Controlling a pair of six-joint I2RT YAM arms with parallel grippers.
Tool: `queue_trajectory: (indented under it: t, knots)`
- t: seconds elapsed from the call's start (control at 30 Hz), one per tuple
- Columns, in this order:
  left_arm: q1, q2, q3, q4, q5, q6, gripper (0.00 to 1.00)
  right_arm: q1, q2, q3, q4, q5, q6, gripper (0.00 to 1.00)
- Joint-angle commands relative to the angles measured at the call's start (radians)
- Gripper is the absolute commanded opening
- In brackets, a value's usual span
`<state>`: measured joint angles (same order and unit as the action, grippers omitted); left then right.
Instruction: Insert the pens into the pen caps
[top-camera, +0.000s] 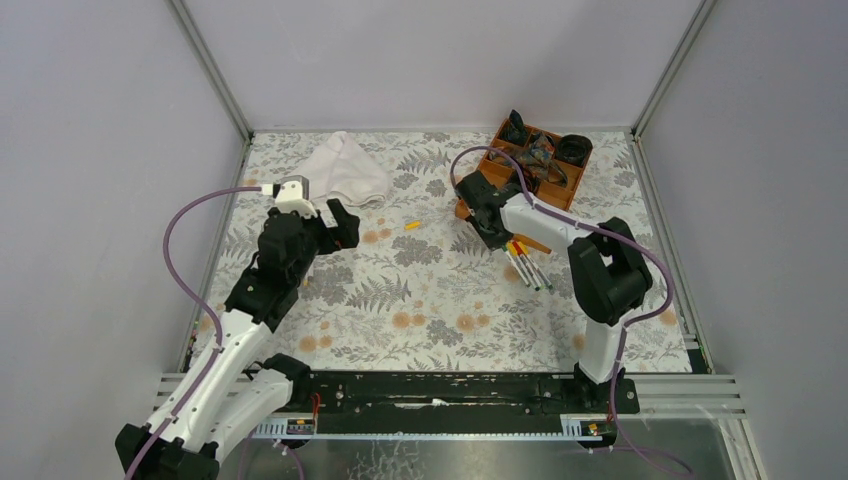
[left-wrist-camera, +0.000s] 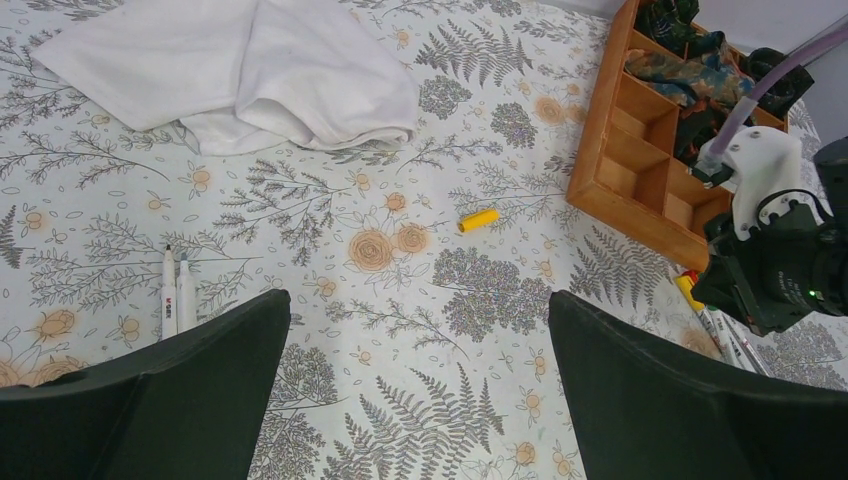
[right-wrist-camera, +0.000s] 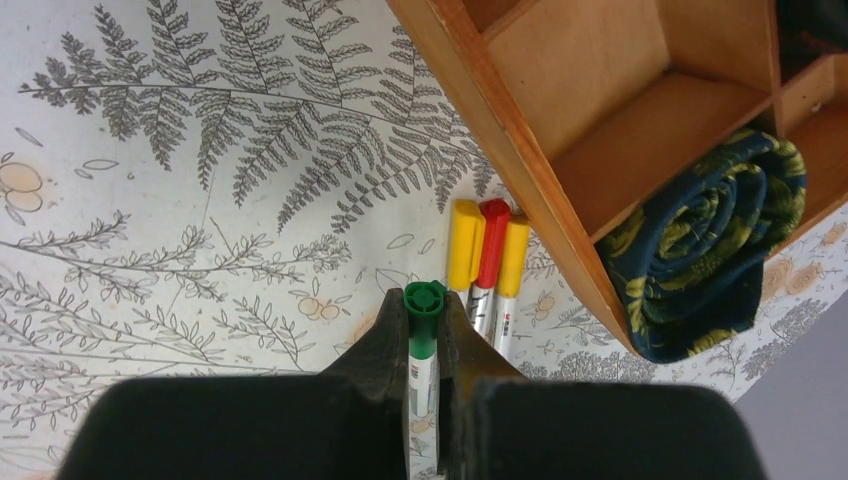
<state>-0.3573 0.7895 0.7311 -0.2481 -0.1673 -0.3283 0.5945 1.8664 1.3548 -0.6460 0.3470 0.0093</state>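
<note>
My right gripper (right-wrist-camera: 424, 300) is shut on a white pen with a green cap (right-wrist-camera: 423, 322), close beside three capped pens (right-wrist-camera: 488, 262) with yellow, red and yellow caps that lie side by side on the mat against the wooden tray (right-wrist-camera: 520, 170). In the top view this gripper (top-camera: 490, 235) is just left of the row of pens (top-camera: 527, 266). A loose yellow cap (left-wrist-camera: 478, 220) lies mid-mat and also shows in the top view (top-camera: 412, 225). Two uncapped white pens (left-wrist-camera: 175, 292) lie at the left. My left gripper (left-wrist-camera: 418, 300) is open and empty above the mat.
A crumpled white cloth (top-camera: 345, 170) lies at the back left. The wooden compartment tray (top-camera: 540, 160) at the back right holds dark rolled cloths (right-wrist-camera: 700, 250) and black bands. Cage posts and walls ring the floral mat.
</note>
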Motion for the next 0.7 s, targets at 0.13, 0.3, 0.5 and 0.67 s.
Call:
queue_trajectory:
  t: [0.13,0.3,0.5,0.67]
  knots:
    - [0.003,0.009,0.027,-0.01,-0.033,-0.005,1.0,-0.006,0.056,0.052,0.007,-0.005,-0.014,0.1]
    - [0.003,0.01,0.026,-0.011,-0.032,-0.004,1.0,-0.013,0.071,0.05,0.027,-0.009,-0.002,0.2]
    - [0.003,0.029,0.024,-0.013,-0.037,0.002,1.0,-0.019,0.066,0.037,0.063,-0.026,0.02,0.36]
    - [0.005,0.095,0.031,-0.034,-0.066,0.026,0.98,-0.019,-0.001,0.012,0.098,-0.073,0.029,0.47]
